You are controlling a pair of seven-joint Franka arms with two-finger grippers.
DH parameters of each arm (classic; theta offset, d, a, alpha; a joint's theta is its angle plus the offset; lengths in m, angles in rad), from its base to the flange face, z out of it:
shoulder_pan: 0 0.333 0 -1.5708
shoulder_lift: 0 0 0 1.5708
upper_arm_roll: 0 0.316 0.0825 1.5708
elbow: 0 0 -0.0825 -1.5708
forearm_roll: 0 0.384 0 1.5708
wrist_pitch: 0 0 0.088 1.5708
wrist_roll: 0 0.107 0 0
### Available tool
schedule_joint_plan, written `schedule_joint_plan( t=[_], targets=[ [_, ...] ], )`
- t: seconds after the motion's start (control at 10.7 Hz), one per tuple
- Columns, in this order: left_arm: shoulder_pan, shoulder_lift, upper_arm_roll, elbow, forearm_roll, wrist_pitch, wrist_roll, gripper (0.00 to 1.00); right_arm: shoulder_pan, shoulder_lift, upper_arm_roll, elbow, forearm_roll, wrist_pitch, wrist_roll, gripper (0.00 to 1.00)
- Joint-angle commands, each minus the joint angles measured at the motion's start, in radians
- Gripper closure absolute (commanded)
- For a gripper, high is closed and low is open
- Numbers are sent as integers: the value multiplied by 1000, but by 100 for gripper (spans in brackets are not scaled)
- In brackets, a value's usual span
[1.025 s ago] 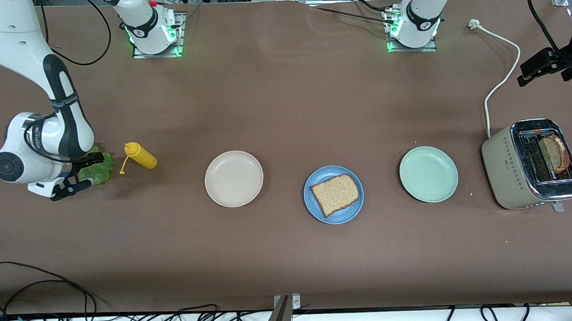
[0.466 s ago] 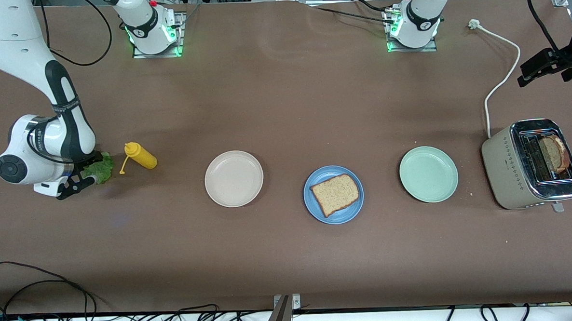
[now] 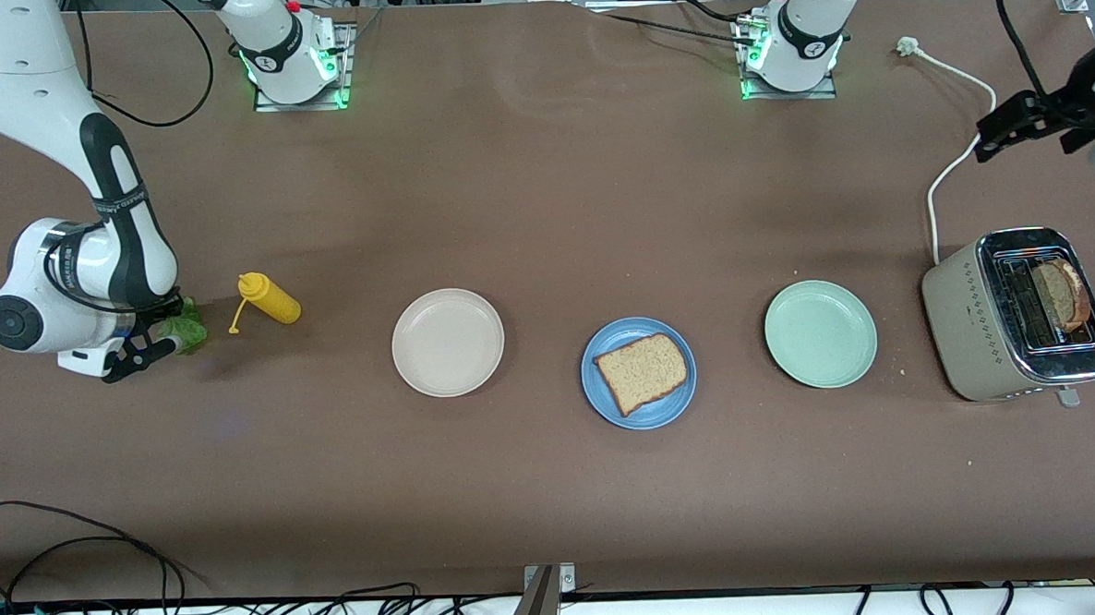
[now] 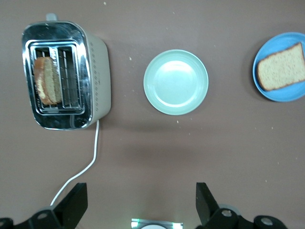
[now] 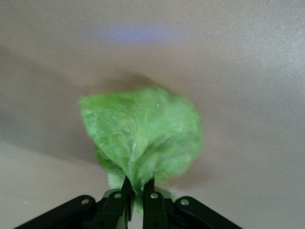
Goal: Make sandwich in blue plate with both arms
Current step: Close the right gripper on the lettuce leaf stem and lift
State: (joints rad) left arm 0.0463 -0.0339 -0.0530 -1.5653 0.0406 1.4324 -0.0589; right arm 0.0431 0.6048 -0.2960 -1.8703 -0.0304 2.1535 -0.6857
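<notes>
A brown bread slice (image 3: 643,371) lies on the blue plate (image 3: 599,396) in the middle of the table. A second slice (image 3: 1062,292) stands in the toaster (image 3: 973,326). At the right arm's end of the table, my right gripper (image 3: 172,339) is low and shut on a ruffled green lettuce leaf (image 3: 190,328). In the right wrist view the leaf (image 5: 143,136) bunches out of the pinched gripper (image 5: 139,183). My left gripper (image 3: 1025,125) hangs open and empty over the toaster's cable. The left wrist view shows that gripper (image 4: 140,193), the toaster slice (image 4: 45,81) and the blue plate (image 4: 281,95).
A yellow squeeze bottle (image 3: 270,299) lies beside the lettuce, toward the plates. A beige plate (image 3: 447,341) and a mint-green plate (image 3: 820,333) flank the blue plate. The white cable (image 3: 961,155) runs from the toaster toward the left arm's base.
My right gripper has shut on the lettuce, and the leaf has bunched up between its fingers. My left gripper has shifted slightly toward the middle of the table.
</notes>
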Motion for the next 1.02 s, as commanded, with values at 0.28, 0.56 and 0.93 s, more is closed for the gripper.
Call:
schedule_joint_plan(
  t=[0.28,0.56,0.93],
  targets=[
    [-6,0,-68,41,60,-43,-7,0,30,-2,11,284,56,-413,-8,100],
    [27,9,-15,41,73,-40,7,0,63,-2,12,472,81,-695,72,100],
    [138,34,-2,42,-10,-29,10,0,193,-22,12,600,153,-886,225,100]
  ],
)
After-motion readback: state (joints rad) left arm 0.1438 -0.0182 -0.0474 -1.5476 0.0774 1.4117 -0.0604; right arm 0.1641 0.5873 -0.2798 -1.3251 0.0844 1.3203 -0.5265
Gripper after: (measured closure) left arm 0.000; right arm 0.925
